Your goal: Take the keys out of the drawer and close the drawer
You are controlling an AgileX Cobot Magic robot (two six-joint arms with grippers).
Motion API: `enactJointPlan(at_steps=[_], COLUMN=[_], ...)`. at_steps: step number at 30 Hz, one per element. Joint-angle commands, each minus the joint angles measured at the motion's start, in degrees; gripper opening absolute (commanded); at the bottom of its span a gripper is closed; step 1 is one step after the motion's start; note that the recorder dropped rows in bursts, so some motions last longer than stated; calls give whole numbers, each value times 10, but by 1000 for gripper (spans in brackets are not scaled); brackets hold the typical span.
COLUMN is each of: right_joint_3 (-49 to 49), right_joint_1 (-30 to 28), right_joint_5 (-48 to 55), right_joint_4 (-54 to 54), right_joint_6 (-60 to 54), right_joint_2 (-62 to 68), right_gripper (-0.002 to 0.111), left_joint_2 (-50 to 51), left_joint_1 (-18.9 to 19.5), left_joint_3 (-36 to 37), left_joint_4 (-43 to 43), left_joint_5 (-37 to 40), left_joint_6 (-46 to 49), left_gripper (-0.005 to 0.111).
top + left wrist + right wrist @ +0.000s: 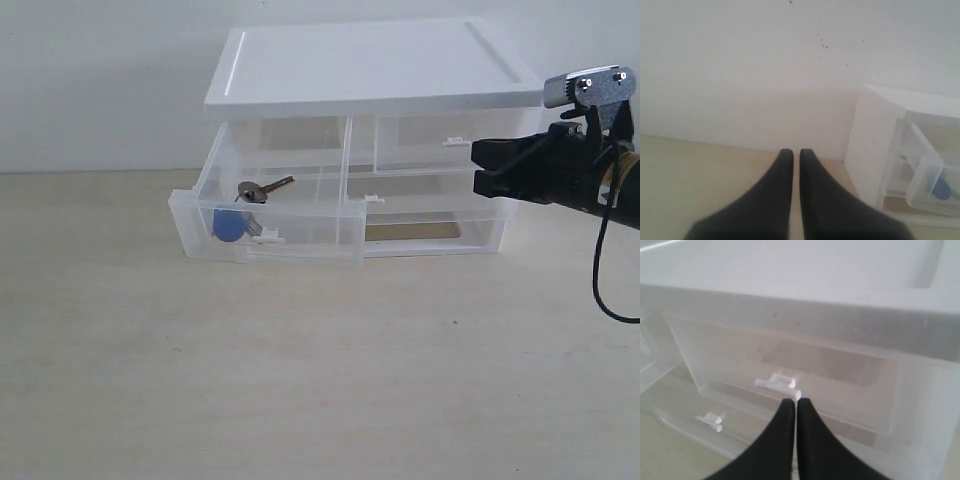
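The drawer [270, 232], clear plastic, is pulled out at the upper left of the white-topped unit [370, 70]. The keys [250, 205] lie inside it, silver metal above a blue fob [228, 226]. My right gripper [476, 168] is shut and empty, hovering just in front of the unit's right end, well right of the open drawer. In the right wrist view that gripper [796, 402] sits just in front of the closed right-hand drawer's white tab [778, 385]. My left gripper [796, 152] is shut and empty, left of the unit; the blue fob [940, 188] shows far off.
The closed upper right drawer [440, 140] and the full-width drawer [430, 225] below it are both translucent. A white wall stands behind the unit. Pale tabletop [300, 380] stretches in front. The right arm's black cable [605, 270] hangs at the right edge.
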Motion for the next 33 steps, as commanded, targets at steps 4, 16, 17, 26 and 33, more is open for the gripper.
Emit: enactJointPlan(at_steps=[4,16,17,26,33], right_joint_3=[-3,-3,-3,-3,-3], right_joint_1=[2,2,2,2,2], right_joint_5=[0,0,0,0,0], right_joint_4=[3,4,4,4,5], right_joint_6=[1,1,1,1,1], right_joint_2=[-8,-8,-8,-8,-8], right_gripper=[0,0,0,0,0], left_joint_2=[-2,-2,-2,-2,-2], left_joint_1=[2,2,2,2,2], left_joint_3=[17,17,17,17,17], left_joint_4=[32,33,33,33,33], left_joint_5=[29,150,150,150,150], left_joint_6=[-4,73,73,73,73], left_gripper=[4,4,4,4,4])
